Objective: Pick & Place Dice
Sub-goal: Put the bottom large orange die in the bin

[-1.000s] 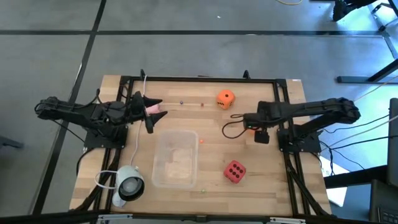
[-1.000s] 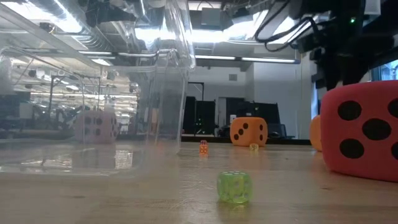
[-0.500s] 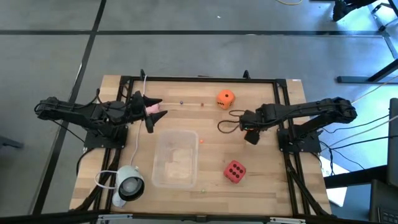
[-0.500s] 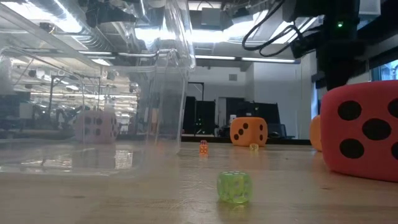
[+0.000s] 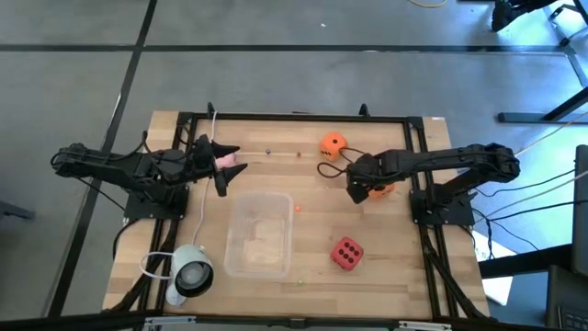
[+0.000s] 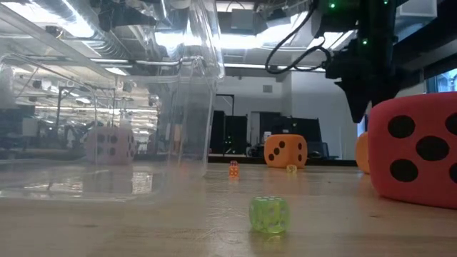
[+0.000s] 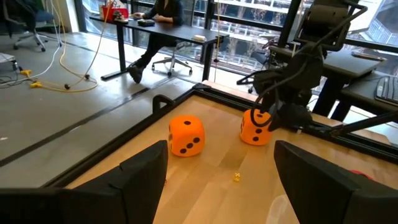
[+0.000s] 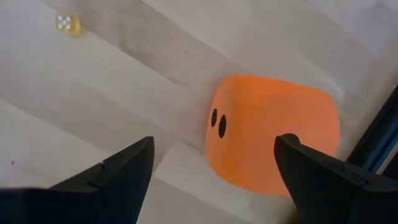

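Observation:
My left gripper [image 5: 225, 167] [image 7: 222, 149] is open near the table's left side. The pale pink die [image 5: 228, 162] [image 6: 111, 143] stands on the table between its spread fingers and is hidden in the left wrist view. My right gripper [image 5: 360, 188] [image 8: 214, 140] [image 7: 277, 112] is open and points down over one orange die [image 8: 273, 143] [image 5: 382, 190] [image 7: 255, 127], which rests on the wood. One fingertip shows in front of that die's top. The other orange die [image 5: 333, 143] [image 7: 186, 135] [image 6: 285, 151] sits near the far rail. The red die [image 5: 346, 253] [image 6: 418, 150] lies near the front.
A clear plastic container [image 5: 260, 233] [image 6: 107, 107] stands mid-table. A white round object with a cable [image 5: 191, 273] sits at the near left. Tiny dice lie about: green [image 6: 269, 214], orange [image 6: 233, 169], yellow [image 6: 291, 169] [image 8: 68, 23]. A black frame rail [image 5: 294, 117] borders the table.
My right gripper has moved toward the table's left and slightly toward the far edge, so the orange die now shows on its right side. The left arm and all the dice have stayed put.

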Robot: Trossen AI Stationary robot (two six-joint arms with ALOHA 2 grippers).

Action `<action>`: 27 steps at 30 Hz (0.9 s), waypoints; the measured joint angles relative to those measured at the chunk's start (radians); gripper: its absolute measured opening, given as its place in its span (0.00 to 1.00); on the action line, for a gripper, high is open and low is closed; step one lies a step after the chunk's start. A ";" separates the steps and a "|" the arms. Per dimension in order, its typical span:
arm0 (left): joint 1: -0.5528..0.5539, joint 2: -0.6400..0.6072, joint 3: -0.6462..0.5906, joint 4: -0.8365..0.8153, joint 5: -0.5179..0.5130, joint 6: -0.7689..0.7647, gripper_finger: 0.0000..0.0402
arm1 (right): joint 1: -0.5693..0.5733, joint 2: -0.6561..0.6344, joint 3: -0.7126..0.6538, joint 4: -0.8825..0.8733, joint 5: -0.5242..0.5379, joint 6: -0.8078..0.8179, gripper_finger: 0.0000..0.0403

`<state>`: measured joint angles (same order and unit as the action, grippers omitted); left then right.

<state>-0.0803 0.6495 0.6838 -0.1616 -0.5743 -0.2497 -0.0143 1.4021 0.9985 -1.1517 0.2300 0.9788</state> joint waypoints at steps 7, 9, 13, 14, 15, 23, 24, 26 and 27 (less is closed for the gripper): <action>0.000 0.000 0.000 0.000 0.000 0.000 0.72 | 0.000 0.000 0.000 -0.001 0.046 -0.014 0.81; 0.000 0.000 0.000 0.000 0.000 0.000 0.72 | 0.000 0.000 0.000 -0.001 0.043 -0.018 0.81; 0.000 0.000 0.000 0.000 0.000 0.000 0.72 | 0.000 0.000 0.000 -0.001 0.042 -0.018 0.81; 0.000 0.000 0.000 0.000 0.000 0.000 0.72 | 0.000 0.000 0.000 -0.001 0.040 -0.018 0.81; 0.000 0.000 0.000 0.000 0.000 0.000 0.72 | 0.000 0.000 0.000 -0.001 0.039 -0.022 0.81; 0.000 0.000 0.000 0.000 0.000 0.000 0.72 | 0.000 0.000 0.000 -0.002 0.027 -0.062 0.80; 0.000 0.000 0.000 0.000 0.000 0.000 0.72 | 0.000 0.000 0.000 -0.003 0.023 -0.058 0.80; 0.000 0.000 0.000 0.000 0.000 0.001 0.72 | 0.001 0.001 0.000 -0.011 0.023 -0.046 0.80; 0.000 0.000 0.000 0.000 0.000 0.001 0.72 | 0.001 0.006 0.000 -0.017 0.033 -0.046 0.80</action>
<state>-0.0803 0.6495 0.6838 -0.1616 -0.5747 -0.2489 -0.0135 1.4082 0.9985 -1.1685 0.2627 0.9329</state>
